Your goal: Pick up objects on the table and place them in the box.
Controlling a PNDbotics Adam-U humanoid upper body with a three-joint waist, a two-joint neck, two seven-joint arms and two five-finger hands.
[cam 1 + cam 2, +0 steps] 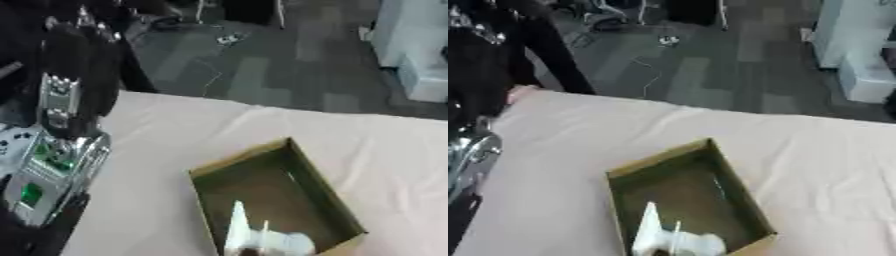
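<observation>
An open cardboard box [238,159] sits askew on the pale pink table [166,125], near the front middle. Inside it, at the near end, lies a white object [262,241] with a thin part sticking up; I cannot make out what it is. My left arm [54,165], silver with green boards, runs down the left side of the left eye view, well left of the box. A dark shape at its upper end is my left hand [39,235], and its pose is unclear. No loose objects show on the cloth around the box. My right hand shows in neither view.
The table's far edge runs slanted across the upper part of the view, with dark floor [262,60] beyond it. A white cabinet [411,45] stands on the floor at the far right. A white patterned thing [13,142] shows at the left edge.
</observation>
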